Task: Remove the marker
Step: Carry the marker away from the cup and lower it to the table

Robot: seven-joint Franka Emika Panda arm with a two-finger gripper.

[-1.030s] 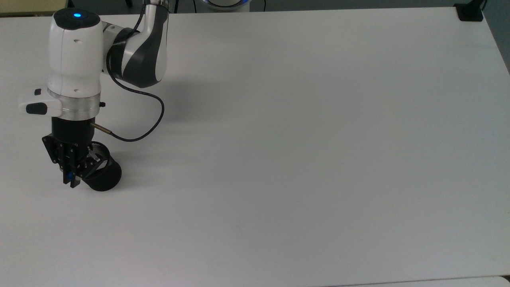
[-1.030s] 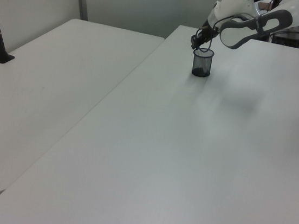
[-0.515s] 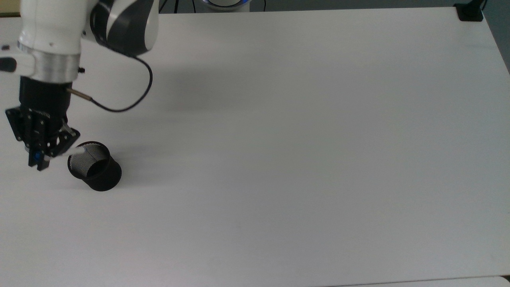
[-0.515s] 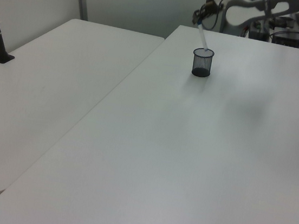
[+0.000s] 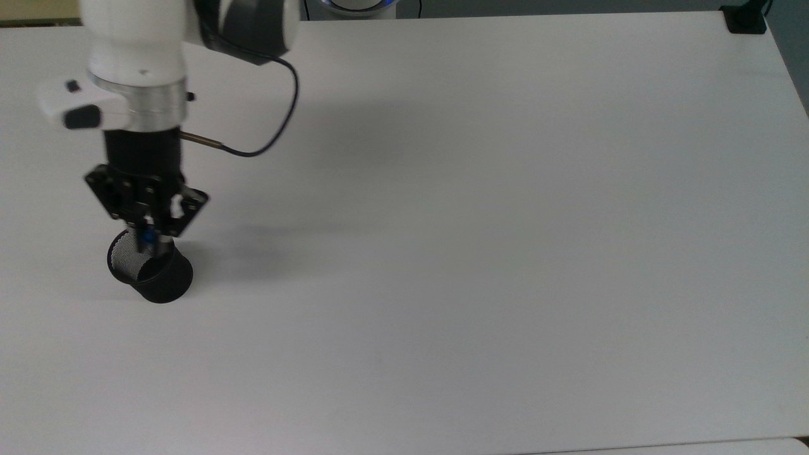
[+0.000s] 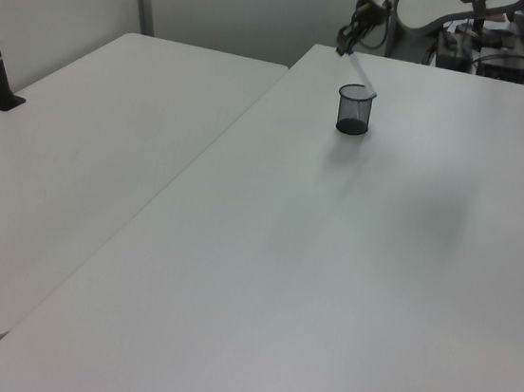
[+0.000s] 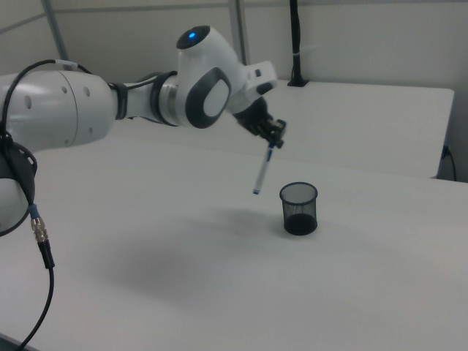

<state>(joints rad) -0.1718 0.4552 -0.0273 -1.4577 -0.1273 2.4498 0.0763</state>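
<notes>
The black two-finger gripper (image 7: 274,135) grips the slim white marker with blue ends (image 7: 262,170) by its top, holding it tilted in the air, to the right view's left of the black mesh cup (image 7: 299,208).

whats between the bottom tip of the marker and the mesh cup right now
Nothing. In the right view the marker hangs from the claw, its lower tip apart from the mesh cup, with bare table behind the gap.
</notes>
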